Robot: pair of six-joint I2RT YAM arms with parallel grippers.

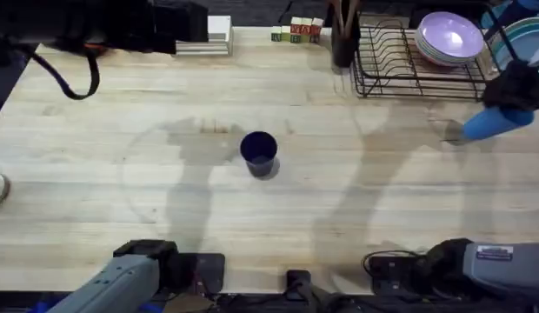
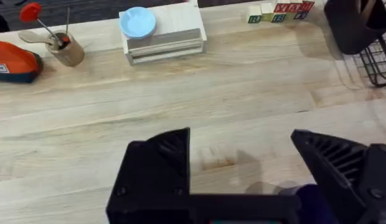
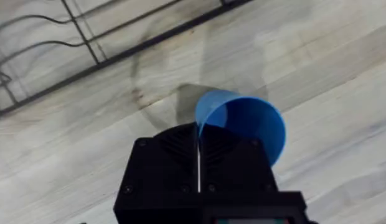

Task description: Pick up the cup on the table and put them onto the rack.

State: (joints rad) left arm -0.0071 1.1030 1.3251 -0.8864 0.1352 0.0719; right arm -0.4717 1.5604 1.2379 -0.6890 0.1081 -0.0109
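The dark blue cup (image 1: 258, 149) stands upright near the middle of the table (image 1: 96, 139), its mouth facing up, well apart from both arms' bases. The light blue cup (image 1: 490, 123) is lifted off the wood at the far right, tilted on its side, just in front of the black wire rack (image 1: 387, 65) and near its right end. The right gripper (image 3: 198, 144) grasps this cup by the rim: in the right wrist view its black fingers (image 3: 174, 146) are pressed almost together with the cup wall between them, and the cup's open mouth (image 3: 249, 127) faces back toward the camera, with rack wires above it.

Purple plates (image 1: 449, 38) sit in the rack's right part. The left gripper (image 2: 240, 168) hangs above bare wood with its fingers spread wide and nothing between them. Beyond it the left wrist view shows a white stacked box (image 2: 163, 38) with a pale blue bowl (image 2: 137, 23) on top, and a small wooden holder (image 2: 65, 50) beside it
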